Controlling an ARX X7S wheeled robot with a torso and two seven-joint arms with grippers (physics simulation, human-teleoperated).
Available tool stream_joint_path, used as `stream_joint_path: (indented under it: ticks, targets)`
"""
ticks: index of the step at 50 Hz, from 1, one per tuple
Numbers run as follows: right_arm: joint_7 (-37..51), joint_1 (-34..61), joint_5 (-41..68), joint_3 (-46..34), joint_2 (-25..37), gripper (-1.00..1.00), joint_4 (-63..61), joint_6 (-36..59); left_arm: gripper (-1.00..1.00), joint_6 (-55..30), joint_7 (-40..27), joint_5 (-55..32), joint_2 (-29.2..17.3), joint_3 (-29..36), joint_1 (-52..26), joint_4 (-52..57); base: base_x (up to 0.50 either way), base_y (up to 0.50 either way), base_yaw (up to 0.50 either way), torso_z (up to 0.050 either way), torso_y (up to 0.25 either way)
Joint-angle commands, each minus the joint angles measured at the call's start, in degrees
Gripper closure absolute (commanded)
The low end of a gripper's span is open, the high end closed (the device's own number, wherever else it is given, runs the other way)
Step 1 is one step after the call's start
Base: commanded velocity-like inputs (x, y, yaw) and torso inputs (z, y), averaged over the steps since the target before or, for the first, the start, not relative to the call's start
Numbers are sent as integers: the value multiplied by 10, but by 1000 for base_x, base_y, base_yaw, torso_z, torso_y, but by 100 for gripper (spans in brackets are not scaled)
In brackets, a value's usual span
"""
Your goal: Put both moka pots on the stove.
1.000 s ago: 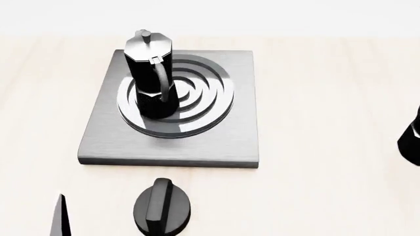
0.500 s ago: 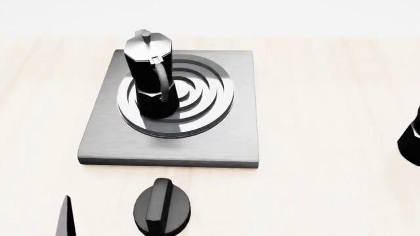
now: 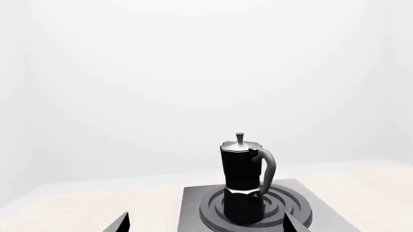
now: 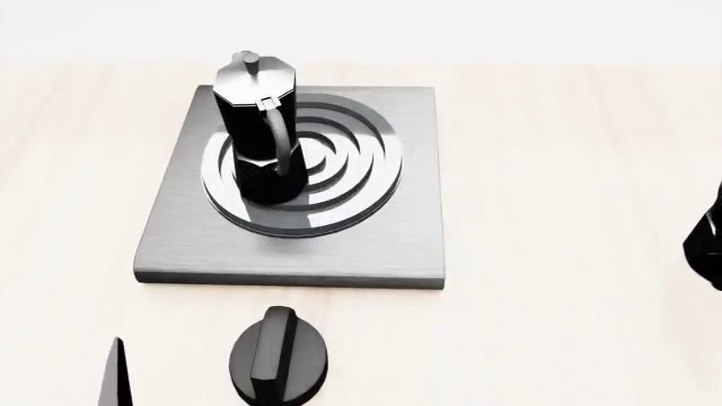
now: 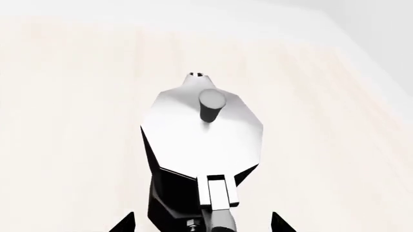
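Pale wood tabletop [image 4: 564, 152], not much sitting on it

The stove [image 4: 418, 245] sits toward the far edge, the black round knob [image 4: 279, 357] just in front near the front edge, second moka pot [image 5: 193, 159] way off at the right edge.

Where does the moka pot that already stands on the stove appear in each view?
Head view: moka pot upright on the burner's left part, upper left of centre.
Left wrist view: same pot, lower centre-right, handle toward the picture's right.
Right wrist view: not in it; this shows another pot on the table.
Shared landmark: the stove.

Two moka pots [image 4: 257, 139] [image 5: 201, 145]; one stove [image 4: 299, 245]; one knob [image 4: 279, 357]
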Motion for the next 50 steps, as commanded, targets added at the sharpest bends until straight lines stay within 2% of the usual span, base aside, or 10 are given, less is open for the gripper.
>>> stream_joint_path:
  ticks: [1, 15, 16, 22, 32, 43, 50]
  targets:
    - [-19, 1, -20, -6, -34, -100, 88, -38, -100, -10, -3, 0, -1, 1, -1, 8, 0, 0, 0, 0, 0]
    - [-22, -12, -16, 0, -27, -100, 94, -42, -100, 11, 0, 1, -1, 4, -3, -15, 0, 0, 0, 0, 0]
    - [-19, -13, -16, 1, -26, 100, 90, -43, -100, 14, 0, 1, -1, 4, -3, -17, 0, 0, 0, 0, 0]
    - [-4, -17, -5, 8, -17, 100, 53, -30, -100, 44, 5, 0, -1, 1, -3, -48, 0, 0, 0, 0, 0]
    - [3, -21, -11, 3, -12, 100, 28, -30, -100, 31, 0, 3, -2, 4, -2, -33, 0, 0, 0, 0, 0]
    - [41, -18, 10, 31, 4, 100, -84, -47, -100, 39, 0, 2, -3, 4, -2, -41, 0, 0, 0, 0, 0]
    - [72, -13, 28, 56, 11, 100, -161, -62, -100, 4, -9, 4, -5, 7, 0, -2, 0, 0, 0, 0, 2]
